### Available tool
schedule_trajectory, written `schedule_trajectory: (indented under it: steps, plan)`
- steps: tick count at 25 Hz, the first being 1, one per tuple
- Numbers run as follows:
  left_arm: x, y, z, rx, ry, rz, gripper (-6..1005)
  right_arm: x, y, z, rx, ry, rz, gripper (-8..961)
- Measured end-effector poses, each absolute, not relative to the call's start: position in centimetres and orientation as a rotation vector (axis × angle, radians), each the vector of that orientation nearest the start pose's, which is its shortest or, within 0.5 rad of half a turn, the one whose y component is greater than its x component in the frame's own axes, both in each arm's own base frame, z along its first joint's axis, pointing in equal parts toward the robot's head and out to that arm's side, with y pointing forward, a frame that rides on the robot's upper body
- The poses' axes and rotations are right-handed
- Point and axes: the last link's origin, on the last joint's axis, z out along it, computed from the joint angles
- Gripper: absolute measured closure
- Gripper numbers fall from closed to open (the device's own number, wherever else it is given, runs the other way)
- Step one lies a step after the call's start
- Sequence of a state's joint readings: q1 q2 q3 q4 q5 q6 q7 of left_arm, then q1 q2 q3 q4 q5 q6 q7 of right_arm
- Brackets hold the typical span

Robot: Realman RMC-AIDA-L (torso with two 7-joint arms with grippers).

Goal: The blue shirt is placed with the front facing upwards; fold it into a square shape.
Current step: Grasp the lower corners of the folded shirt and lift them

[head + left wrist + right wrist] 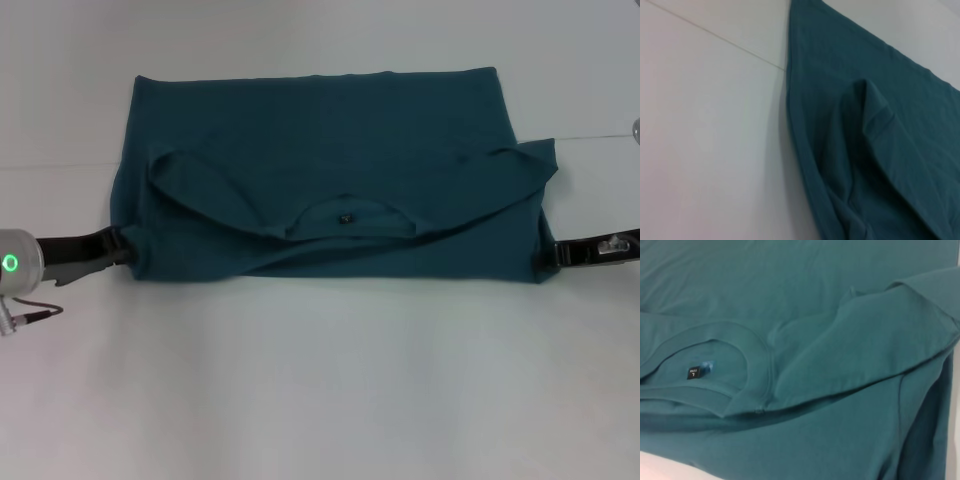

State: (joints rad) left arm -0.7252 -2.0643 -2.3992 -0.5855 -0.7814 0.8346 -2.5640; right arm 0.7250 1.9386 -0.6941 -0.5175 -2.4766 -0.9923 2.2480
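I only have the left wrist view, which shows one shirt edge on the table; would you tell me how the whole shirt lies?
Observer: In the head view the shirt is a wide rectangle, not yet a square, with both sleeves folded inward.
Operator: Thanks. Where is the neckline?
Observer: The neckline sits mid-width, close to the near edge. The right wrist view shows a small black label inside it.
Operator: And where are the arms?
Observer: The left gripper is at the shirt's near left corner, and the right gripper is at its near right corner.
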Motion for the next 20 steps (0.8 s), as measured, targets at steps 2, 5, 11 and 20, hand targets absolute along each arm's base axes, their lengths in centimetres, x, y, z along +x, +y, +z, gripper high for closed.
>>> schedule_trajectory:
  steps: [2, 5, 11, 20]
  plan:
    - [-29.0, 42.7, 0.3, -1.799, -1.692, -0.409, 957, 32.3, 41.4, 4.0, -2.076, 1.432, 0.093, 906]
    - [-28.9, 42.7, 0.3, -1.805, -1.685, -0.408, 957, 32.3, 41.4, 4.0, -2.077, 1.43, 0.09, 912]
    - [-29.0, 42.7, 0.3, -1.813, -1.672, -0.403, 957, 32.2, 41.4, 3.8, -2.083, 1.427, 0.09, 914]
    - [-29.6, 41.6, 0.0, -1.833, -1.677, -0.471, 957, 32.1, 40.6, 3.2, -2.113, 1.409, 0.095, 914]
